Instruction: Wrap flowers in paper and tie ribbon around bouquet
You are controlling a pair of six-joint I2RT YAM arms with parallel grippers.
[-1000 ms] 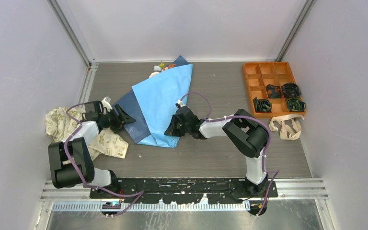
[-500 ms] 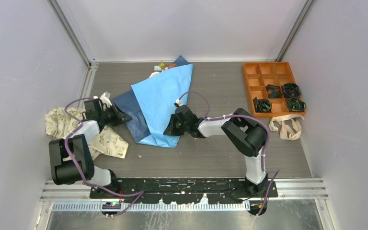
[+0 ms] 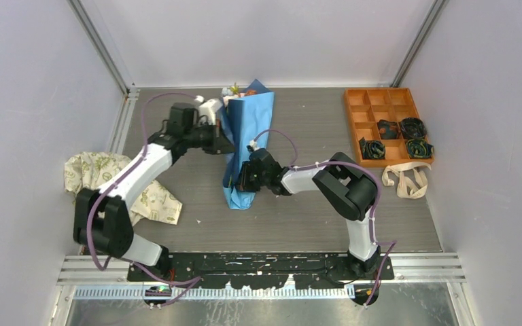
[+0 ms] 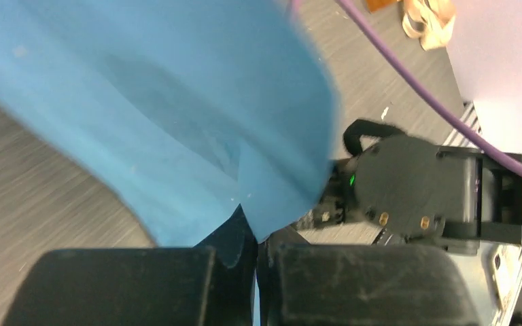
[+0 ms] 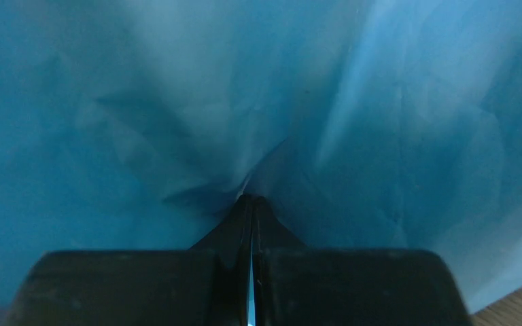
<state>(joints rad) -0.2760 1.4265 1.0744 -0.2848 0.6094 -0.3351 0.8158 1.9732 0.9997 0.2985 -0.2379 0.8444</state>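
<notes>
The light blue paper (image 3: 246,139) lies folded into a narrow strip from the back of the table toward the middle, with the flowers' (image 3: 234,90) blooms poking out at its far end. My left gripper (image 3: 227,143) is shut on the paper's left edge, and in the left wrist view the sheet (image 4: 177,102) fans out from the closed tips (image 4: 255,229). My right gripper (image 3: 239,183) is shut on the paper's near end; the sheet (image 5: 258,102) fills its view above the tips (image 5: 251,201). The beige ribbon (image 3: 405,179) lies loose at the right.
An orange compartment tray (image 3: 357,109) holding dark coils stands at the back right, just behind the ribbon. A cream printed cloth (image 3: 112,180) is bunched at the left edge. The right arm's wrist (image 4: 414,190) sits close in front of the left gripper.
My left gripper shut on the paper's left edge and swung it up and to the right, folding the wide sheet over into a narrow strip. The right gripper kept its hold.
</notes>
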